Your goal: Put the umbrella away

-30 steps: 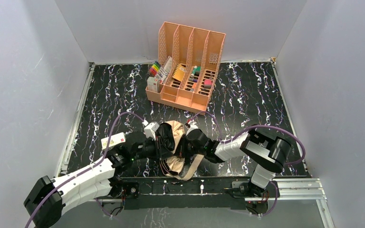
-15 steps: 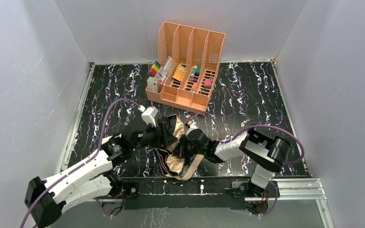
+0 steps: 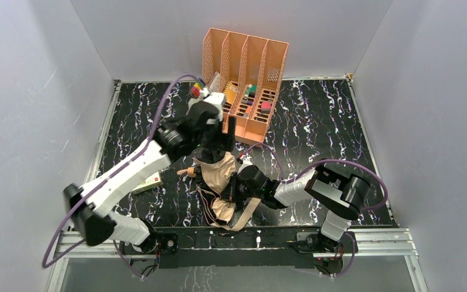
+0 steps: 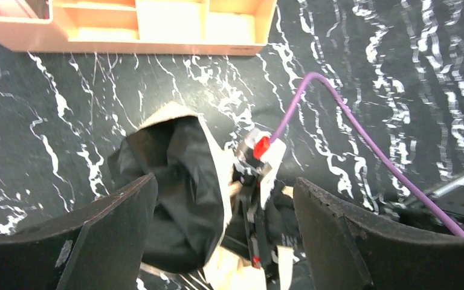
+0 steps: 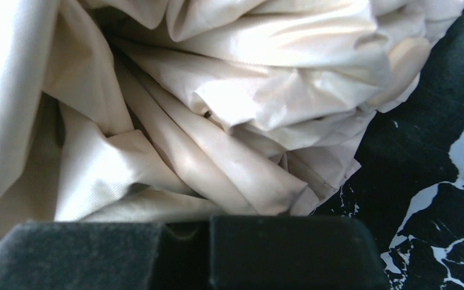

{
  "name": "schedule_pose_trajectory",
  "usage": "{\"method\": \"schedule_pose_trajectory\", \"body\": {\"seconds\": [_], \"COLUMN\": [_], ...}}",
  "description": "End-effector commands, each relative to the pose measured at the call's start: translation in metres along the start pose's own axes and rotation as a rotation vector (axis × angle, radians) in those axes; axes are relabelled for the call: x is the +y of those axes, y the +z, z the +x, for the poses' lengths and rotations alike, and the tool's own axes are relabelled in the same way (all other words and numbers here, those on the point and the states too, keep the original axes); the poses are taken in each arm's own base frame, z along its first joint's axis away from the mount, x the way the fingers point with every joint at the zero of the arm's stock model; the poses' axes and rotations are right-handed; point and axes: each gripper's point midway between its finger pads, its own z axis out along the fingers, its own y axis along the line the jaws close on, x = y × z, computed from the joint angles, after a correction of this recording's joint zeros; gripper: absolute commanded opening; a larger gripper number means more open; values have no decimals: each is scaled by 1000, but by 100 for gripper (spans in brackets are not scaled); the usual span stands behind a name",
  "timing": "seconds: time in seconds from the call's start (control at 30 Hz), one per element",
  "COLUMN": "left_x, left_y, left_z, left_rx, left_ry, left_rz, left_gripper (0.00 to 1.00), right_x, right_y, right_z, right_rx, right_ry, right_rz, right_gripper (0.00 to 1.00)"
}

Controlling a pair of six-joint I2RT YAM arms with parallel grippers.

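The umbrella (image 3: 217, 177) lies crumpled near the table's front, tan fabric up with black folds (image 4: 178, 181) showing from above. Its short cream handle (image 3: 186, 172) pokes out to the left. My left gripper (image 3: 217, 139) hangs above the umbrella's far end, open wide (image 4: 223, 235), with nothing between its fingers (image 4: 106, 238). My right gripper (image 3: 231, 190) lies low against the umbrella's right side. In the right wrist view it (image 5: 208, 225) is shut on a fold of the tan canopy (image 5: 229, 109), which fills that view.
A peach file organizer (image 3: 241, 91) with pens and small items stands at the back, just beyond the left gripper; its base (image 4: 139, 27) shows in the left wrist view. A small cream box (image 3: 148, 181) lies at the left under the left arm. A purple cable (image 4: 350, 127) arcs over the table.
My left gripper has opened, let go of the umbrella fabric, and risen away toward the organizer. The right gripper has stayed shut on the canopy, unmoved.
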Motion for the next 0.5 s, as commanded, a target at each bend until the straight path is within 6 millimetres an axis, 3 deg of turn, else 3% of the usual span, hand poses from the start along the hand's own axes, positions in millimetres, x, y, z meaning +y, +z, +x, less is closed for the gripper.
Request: {"method": "schedule_pose_trajectory", "body": {"seconds": [0.0,0.27,0.47], "left_x": [14,10,27], "left_y": [20,60,80], "left_z": [12,18,31], "left_rx": [199,363,449], "left_ry": [226,350,419], "left_rz": [-106,-136,-230], "left_gripper": [83,83,71], "right_x": [-64,-63,-63], "right_y": [-8,-8,-9], "right_z": [39,39,40], "right_rx": [119,124,124], "right_ry": [-5,-6,-5], "right_rz": [209,206,202], "right_gripper": [0,0,0]}}
